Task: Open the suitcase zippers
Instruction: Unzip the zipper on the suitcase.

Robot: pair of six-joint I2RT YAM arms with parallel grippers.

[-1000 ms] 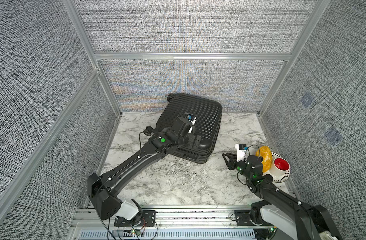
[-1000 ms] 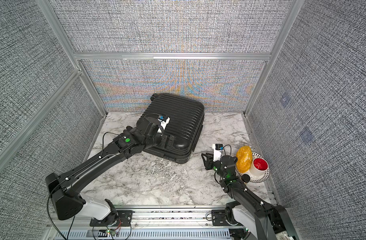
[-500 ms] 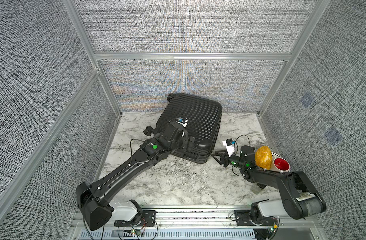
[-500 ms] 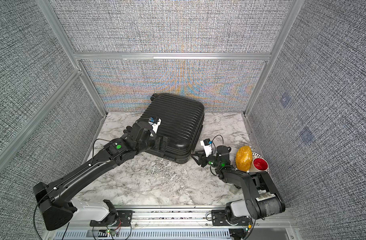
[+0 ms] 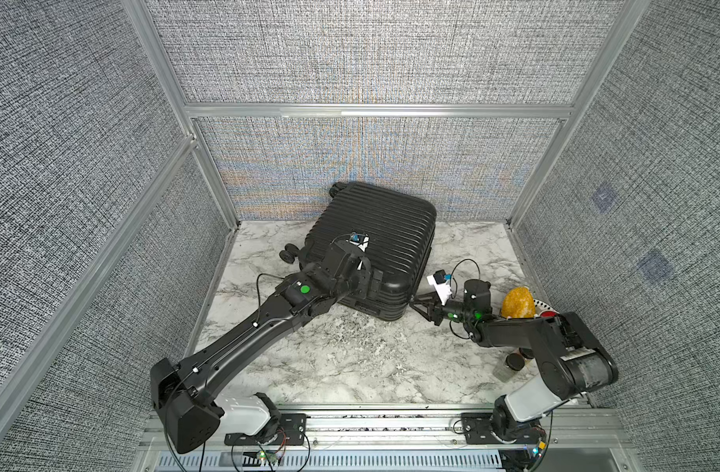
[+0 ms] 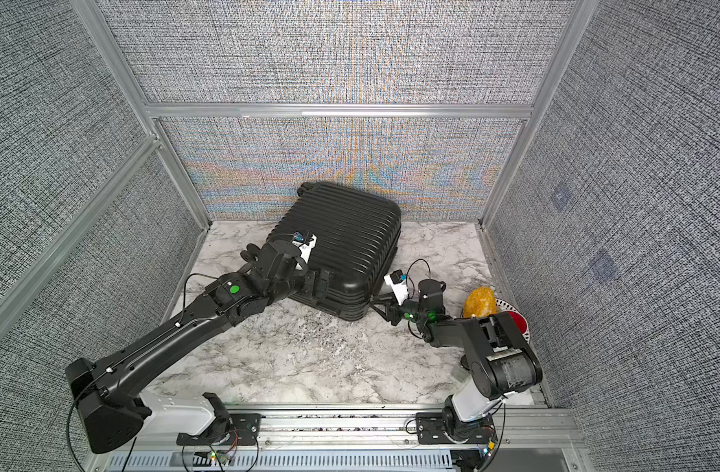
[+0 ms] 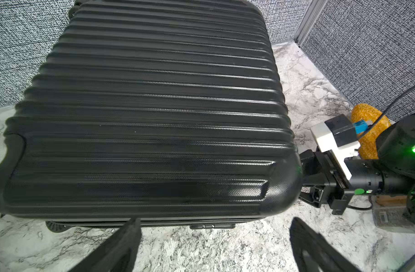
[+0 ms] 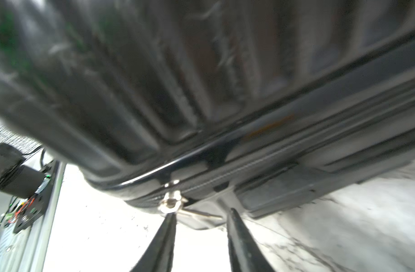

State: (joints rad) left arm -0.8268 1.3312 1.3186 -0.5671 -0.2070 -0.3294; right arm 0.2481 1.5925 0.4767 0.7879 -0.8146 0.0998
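Left wrist view shows the black ribbed hard-shell suitcase lying flat toward the back of the white marble table, the left gripper with jaws wide apart at its near edge, and, in the right wrist view, the right gripper with jaws slightly parted, one tip just at the small silver zipper pull.

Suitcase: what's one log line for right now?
suitcase shut | left jaws open, at its edge | right jaws open, near zipper pull
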